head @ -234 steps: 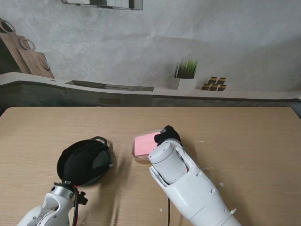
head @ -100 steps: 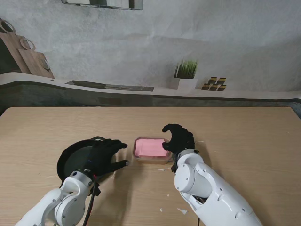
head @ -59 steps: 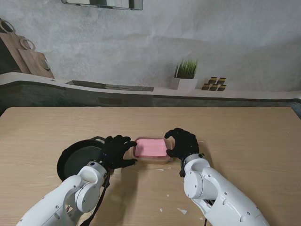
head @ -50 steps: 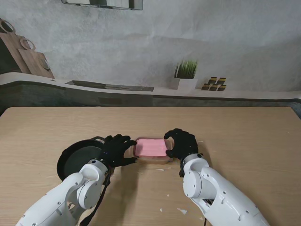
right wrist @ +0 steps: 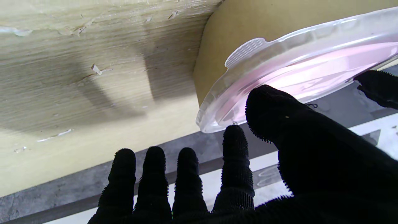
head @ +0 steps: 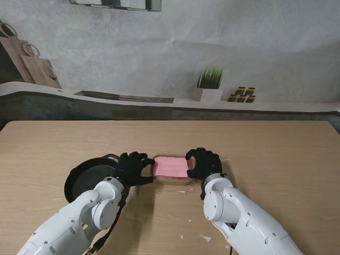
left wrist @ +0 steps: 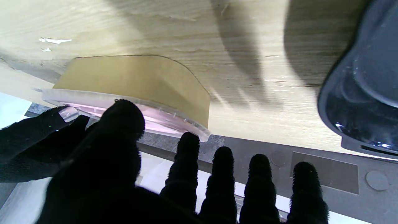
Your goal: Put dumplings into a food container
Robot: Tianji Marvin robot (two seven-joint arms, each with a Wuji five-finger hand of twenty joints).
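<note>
Both hands flank the container point(head: 170, 167) at the table's point(head: 276, 149) middle: left hand point(head: 134, 168) and right hand point(head: 204, 162), fingers spread, thumbs on its clear lid point(right wrist: 298, 71), nothing gripped. I'd press evenly, lift both ends together. No dumplings visible; the dark pan point(head: 85, 183) sits left.

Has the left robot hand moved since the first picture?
Yes. The left robot hand moved right, off the black pan, to the pink-lidded container's left end.

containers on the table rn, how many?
1: the pink-lidded food container mid-table, between the left hand and right hand. The dark pan sits to its left. No dumplings visible.
</note>
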